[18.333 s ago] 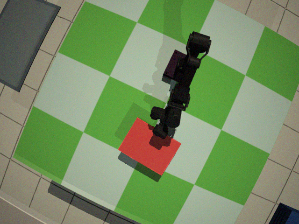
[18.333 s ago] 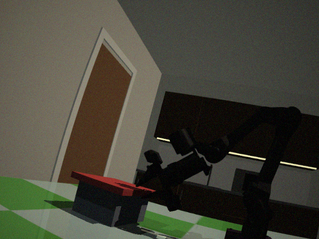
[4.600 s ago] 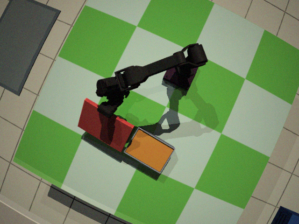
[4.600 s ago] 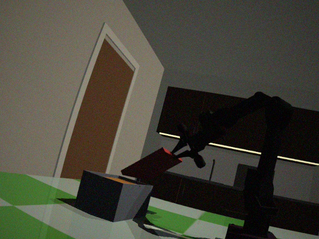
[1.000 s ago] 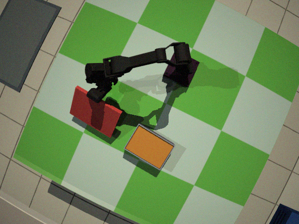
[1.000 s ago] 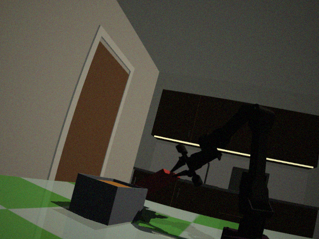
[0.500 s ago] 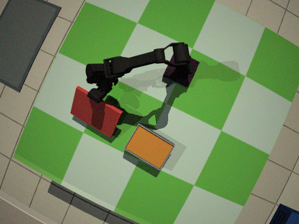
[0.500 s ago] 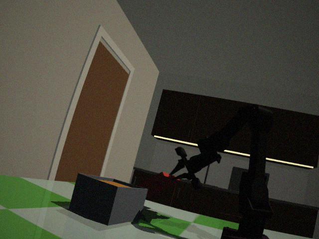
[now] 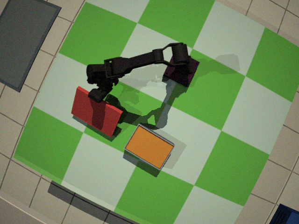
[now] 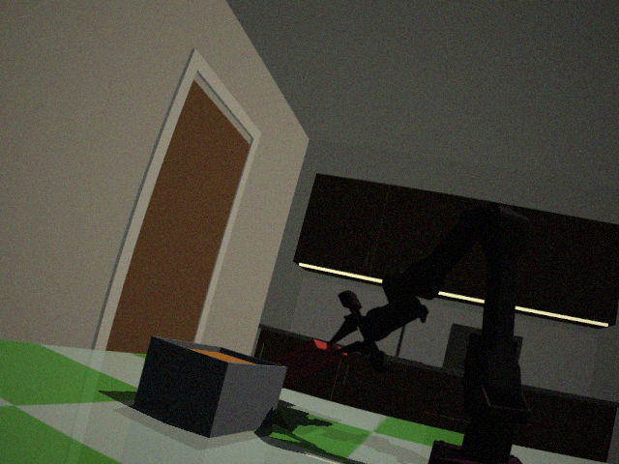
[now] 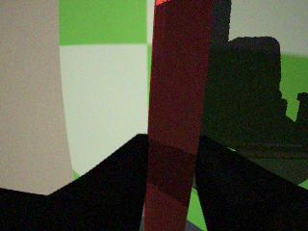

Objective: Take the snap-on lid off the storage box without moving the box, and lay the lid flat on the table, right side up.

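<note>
Red lid (image 9: 96, 112), grey box (image 9: 149, 146) with orange inside, green-and-white checked table (image 9: 217, 101).

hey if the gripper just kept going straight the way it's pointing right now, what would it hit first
The gripper is shut on the edge of the red lid and points downward, so the checkered table beneath would probably be met first, lid leading. The open storage box sits off to one side, apart. Height above the table is hard to judge.
</note>
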{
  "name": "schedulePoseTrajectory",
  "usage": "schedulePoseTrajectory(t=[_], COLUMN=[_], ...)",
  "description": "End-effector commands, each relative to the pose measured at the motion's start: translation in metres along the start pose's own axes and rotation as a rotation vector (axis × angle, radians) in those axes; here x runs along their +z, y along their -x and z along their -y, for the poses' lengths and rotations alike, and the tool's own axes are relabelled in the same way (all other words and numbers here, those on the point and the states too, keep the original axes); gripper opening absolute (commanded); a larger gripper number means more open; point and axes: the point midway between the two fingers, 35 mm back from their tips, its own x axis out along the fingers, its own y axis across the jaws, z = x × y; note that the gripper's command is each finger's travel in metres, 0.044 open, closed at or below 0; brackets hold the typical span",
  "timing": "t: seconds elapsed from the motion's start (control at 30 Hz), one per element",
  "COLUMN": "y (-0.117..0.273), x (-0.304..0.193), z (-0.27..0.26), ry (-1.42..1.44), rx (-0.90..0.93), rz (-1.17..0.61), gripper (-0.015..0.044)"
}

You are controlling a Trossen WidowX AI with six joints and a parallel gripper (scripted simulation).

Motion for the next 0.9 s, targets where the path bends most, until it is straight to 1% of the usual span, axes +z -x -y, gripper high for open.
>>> schedulePoseTrajectory(t=[0.0, 0.87], y=[-0.002, -0.016], x=[0.000, 0.000], z=[0.002, 0.018], ry=[0.000, -0.001], rx=[0.005, 0.005], rz=[-0.001, -0.001], gripper=[0.0000, 0.0000])
